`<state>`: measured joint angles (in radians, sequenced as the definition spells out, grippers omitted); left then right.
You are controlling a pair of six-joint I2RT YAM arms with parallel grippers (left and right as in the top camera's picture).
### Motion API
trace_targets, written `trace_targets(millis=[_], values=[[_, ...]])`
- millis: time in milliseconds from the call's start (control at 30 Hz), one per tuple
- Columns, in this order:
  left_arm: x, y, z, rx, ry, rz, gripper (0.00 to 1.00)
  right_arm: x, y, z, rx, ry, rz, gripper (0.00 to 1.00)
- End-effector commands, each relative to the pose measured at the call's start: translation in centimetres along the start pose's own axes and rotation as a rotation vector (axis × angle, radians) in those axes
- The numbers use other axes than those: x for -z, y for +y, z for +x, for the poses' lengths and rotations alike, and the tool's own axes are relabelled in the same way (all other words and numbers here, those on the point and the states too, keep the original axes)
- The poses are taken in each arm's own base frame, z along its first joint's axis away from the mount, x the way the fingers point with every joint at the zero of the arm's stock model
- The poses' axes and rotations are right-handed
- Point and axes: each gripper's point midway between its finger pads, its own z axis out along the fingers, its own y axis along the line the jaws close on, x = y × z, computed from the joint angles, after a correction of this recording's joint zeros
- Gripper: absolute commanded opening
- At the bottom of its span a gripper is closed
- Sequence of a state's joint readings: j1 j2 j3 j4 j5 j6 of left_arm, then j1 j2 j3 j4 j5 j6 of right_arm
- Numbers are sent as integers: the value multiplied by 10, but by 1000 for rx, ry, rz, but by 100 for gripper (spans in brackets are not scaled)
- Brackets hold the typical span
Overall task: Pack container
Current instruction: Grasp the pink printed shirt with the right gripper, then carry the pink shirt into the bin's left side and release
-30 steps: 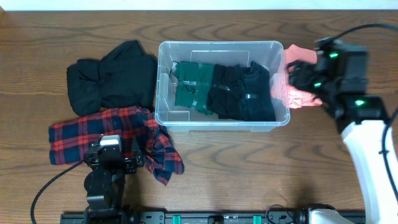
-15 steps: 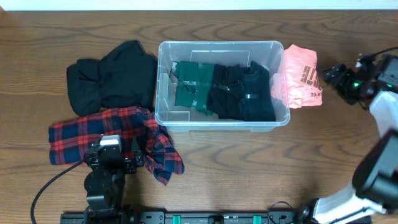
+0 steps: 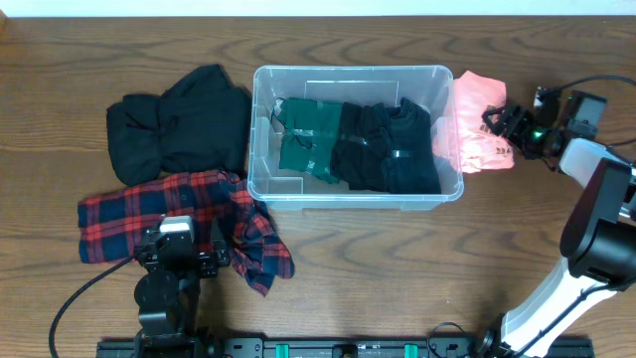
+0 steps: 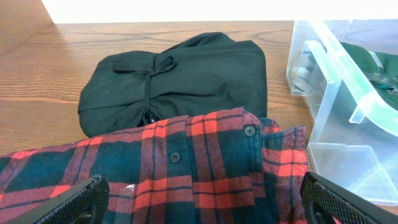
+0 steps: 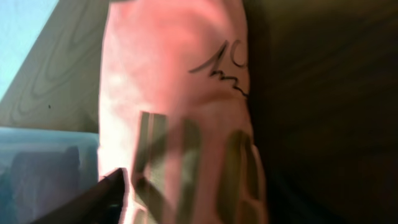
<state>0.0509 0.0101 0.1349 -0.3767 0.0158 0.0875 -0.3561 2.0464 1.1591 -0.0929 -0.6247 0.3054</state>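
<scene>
The container is a clear plastic bin in the middle of the table, holding a green garment and black garments. Its near corner shows in the left wrist view. A pink printed shirt lies just right of the bin. My right gripper sits low at the shirt's right edge, fingers apart, with pink cloth filling the space between them. My left gripper rests open and empty over a red plaid shirt, which also shows in the left wrist view between the fingers.
A black bundled garment lies left of the bin, behind the plaid shirt; it also shows in the left wrist view. The plaid shirt's sleeve trails toward the bin's front left corner. Bare wood lies in front of the bin.
My right arm swung out to the right, leaving the pink shirt flat beside the bin, then came back low to the shirt's right edge. The left arm has not moved.
</scene>
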Motion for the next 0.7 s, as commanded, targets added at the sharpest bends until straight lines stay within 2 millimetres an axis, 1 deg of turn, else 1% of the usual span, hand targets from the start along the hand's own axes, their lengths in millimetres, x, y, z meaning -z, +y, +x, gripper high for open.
trace_targets(millis=[0, 100, 133, 200, 267, 300, 333, 433, 500, 567, 600, 667], values=[[-3, 2, 8, -16, 15, -12, 98, -9, -1, 9, -2, 29, 38, 56], [-3, 2, 8, -16, 15, -11, 98, -6, -26, 17, -57, 42, 179, 41], [-3, 2, 8, -16, 15, -12, 98, -3, -35, 20, -75, 47, 225, 31], [-3, 2, 8, -16, 15, -12, 98, 3, -41, 23, -95, 61, 250, 19], [-3, 2, 8, -16, 15, -12, 98, 13, -35, 23, -118, 69, 224, 15], [-3, 2, 8, -16, 15, -12, 98, 19, -28, 20, -121, 67, 195, 14], [-3, 2, 8, -16, 15, -12, 98, 27, -16, 15, -119, 58, 153, 13], [-3, 2, 8, -16, 15, -12, 98, 56, 24, -1, -80, 12, 49, 10], [-3, 2, 8, -15, 15, -12, 98, 87, 58, -12, -28, -42, 10, 6], [-3, 2, 8, -16, 15, -12, 98, 118, 92, -19, 35, -102, -19, 3], [-3, 2, 8, -15, 15, -12, 98, 133, 107, -20, 64, -129, -33, 1], [-3, 2, 8, -16, 15, -12, 98, 159, 138, -19, 121, -174, -74, 1]])
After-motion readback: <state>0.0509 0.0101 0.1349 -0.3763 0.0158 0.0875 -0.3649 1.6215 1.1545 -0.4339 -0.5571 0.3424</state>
